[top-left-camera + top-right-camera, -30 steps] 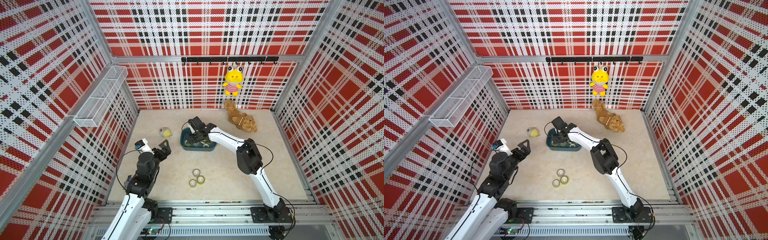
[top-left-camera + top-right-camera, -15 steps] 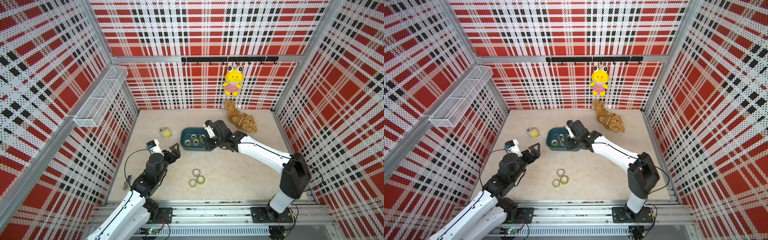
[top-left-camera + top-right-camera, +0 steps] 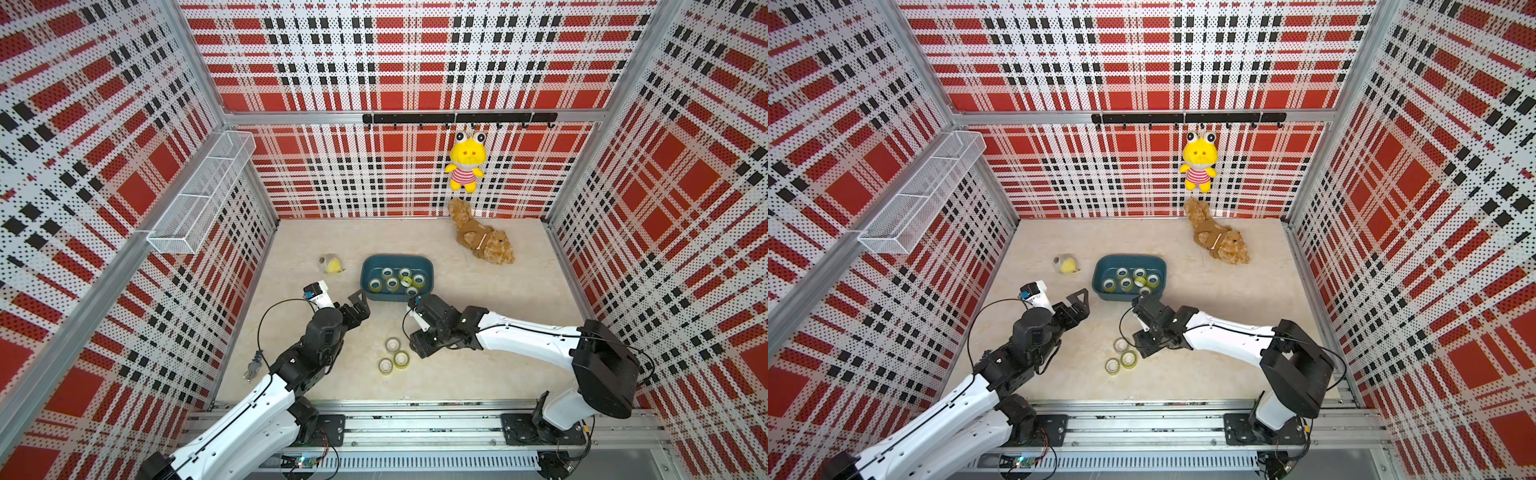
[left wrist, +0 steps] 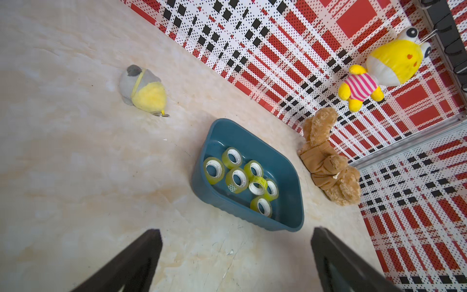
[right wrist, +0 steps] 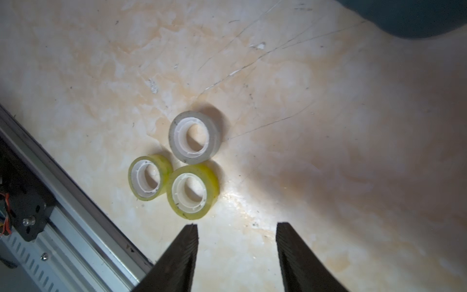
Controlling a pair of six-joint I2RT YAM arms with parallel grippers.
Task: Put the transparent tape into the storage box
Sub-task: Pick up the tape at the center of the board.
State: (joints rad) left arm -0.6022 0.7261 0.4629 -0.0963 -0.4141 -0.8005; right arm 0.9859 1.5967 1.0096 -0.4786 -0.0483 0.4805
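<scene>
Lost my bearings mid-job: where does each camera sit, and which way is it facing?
Top views: high above the front rail, looking down; left arm, right arm show.
Left wrist: behind the open left claw, facing the storage box; both fingers show.
Right wrist: over three loose tape rolls; open right claw's fingers show.
Shared: the storage box appears in every view.

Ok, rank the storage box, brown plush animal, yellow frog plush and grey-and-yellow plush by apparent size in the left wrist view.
1. storage box
2. brown plush animal and yellow frog plush: look alike, unranked; frog hangs farther away
3. grey-and-yellow plush
</scene>
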